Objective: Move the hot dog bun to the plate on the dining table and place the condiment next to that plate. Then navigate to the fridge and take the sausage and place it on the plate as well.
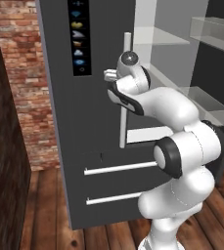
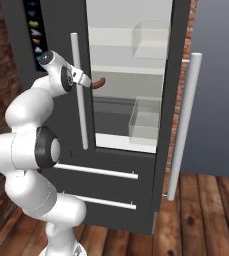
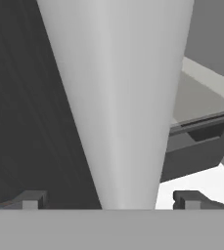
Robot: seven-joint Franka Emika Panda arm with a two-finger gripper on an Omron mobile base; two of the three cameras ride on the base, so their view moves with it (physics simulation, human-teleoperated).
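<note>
Straddling the fridge (image 2: 131, 200) handle (image 3: 116, 97), your end effector (image 3: 111, 200) stands wide, gripping nothing; the sausage (image 2: 99, 83) waits on the shelf inside, probably just beyond that open door.

The fridge (image 2: 126, 200) has a matt dark grey skin with smooth pale bar handles (image 3: 118, 97) of satin metal look, clear glassy bins (image 2: 145, 120) inside, beside a rough red brick wall (image 1: 28, 73) and a glossy plank wood floor (image 2: 206, 220).
</note>
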